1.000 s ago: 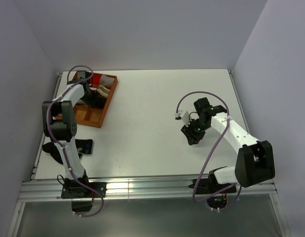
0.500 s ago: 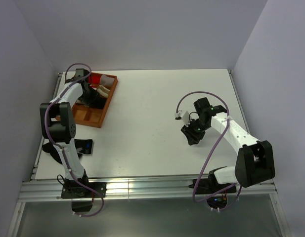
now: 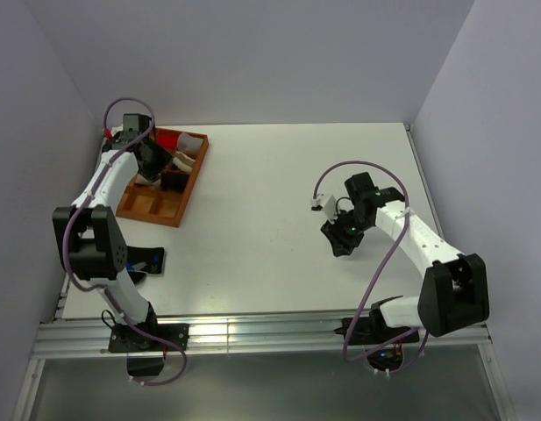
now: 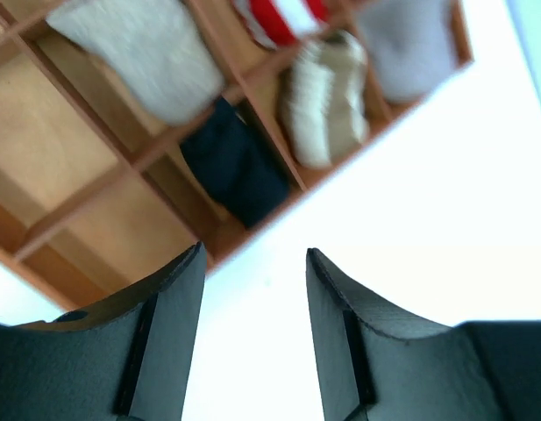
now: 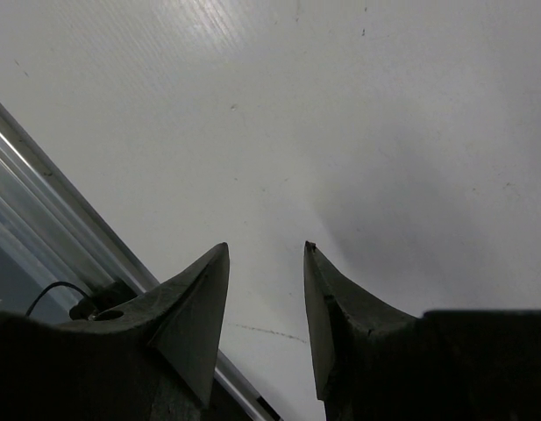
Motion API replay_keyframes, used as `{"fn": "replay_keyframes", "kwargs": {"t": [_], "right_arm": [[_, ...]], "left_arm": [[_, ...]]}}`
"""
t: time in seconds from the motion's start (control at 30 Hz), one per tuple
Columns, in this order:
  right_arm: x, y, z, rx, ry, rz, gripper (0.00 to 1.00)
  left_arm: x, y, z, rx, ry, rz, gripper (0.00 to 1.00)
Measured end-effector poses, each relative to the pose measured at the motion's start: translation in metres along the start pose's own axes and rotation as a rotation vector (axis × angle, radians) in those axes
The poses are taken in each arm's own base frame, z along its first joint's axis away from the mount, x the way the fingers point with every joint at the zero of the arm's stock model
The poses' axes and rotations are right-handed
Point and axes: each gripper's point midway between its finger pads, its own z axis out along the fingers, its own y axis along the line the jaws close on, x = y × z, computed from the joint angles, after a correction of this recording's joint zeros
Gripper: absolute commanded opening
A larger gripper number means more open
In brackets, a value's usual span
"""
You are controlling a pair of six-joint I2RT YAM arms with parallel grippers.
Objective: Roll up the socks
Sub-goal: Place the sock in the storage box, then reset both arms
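A black rolled sock (image 4: 235, 162) lies in a compartment of the wooden tray (image 4: 77, 202) at the table's far left. My left gripper (image 4: 252, 254) hangs above the tray's near edge, open, with only white table between its fingers. From above, the left gripper (image 3: 152, 160) is over the tray (image 3: 156, 215), and the black roll (image 3: 172, 181) is apart from it. More dark fabric (image 3: 147, 260) lies on the table by the left arm's base, partly hidden. My right gripper (image 3: 338, 240) hovers open over bare table; the right wrist view shows nothing between its jaws (image 5: 266, 250).
Other compartments hold a pale grey bundle (image 4: 134, 53), a beige ribbed roll (image 4: 327, 96), a red-and-white striped bundle (image 4: 279, 17) and a grey one (image 4: 410, 44). A metal rail (image 3: 252, 333) runs along the near edge. Walls close in the left, back and right.
My left gripper has lifted out of the tray while its jaws opened; the black roll stays in the compartment. The right arm has barely moved.
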Motion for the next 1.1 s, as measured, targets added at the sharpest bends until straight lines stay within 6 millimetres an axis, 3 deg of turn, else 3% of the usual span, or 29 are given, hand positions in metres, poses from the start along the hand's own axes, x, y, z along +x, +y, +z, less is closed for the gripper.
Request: {"fn": "replay_keyframes", "kwargs": {"t": [0.13,0.2,0.4,0.5,0.73,0.87,1.1], "right_arm": [[-0.01,-0.001,-0.009,0.035,-0.053,0.002,0.49],[-0.015,-0.001,-0.015,0.053,-0.084,0.001,0.5],[-0.038,-0.003,-0.038,0.127,-0.206,-0.004,0.51],[-0.047,0.0,-0.048,0.145,-0.27,-0.003,0.52],[-0.066,0.009,-0.074,0.187,-0.412,-0.014,0.57],[-0.07,0.011,-0.083,0.206,-0.452,-0.005,0.59],[-0.075,0.014,-0.092,0.227,-0.505,0.007,0.61]], "left_arm": [[0.012,-0.016,-0.041,0.107,-0.044,0.067,0.55],[0.028,-0.026,-0.065,0.188,-0.064,0.12,0.56],[0.127,-0.066,-0.147,0.498,-0.051,0.337,0.56],[0.178,-0.076,-0.178,0.654,-0.021,0.413,0.55],[0.271,-0.073,-0.204,0.826,0.071,0.541,0.54],[0.293,-0.076,-0.216,0.901,0.094,0.557,0.54],[0.296,-0.087,-0.23,0.973,0.083,0.534,0.54]]}}
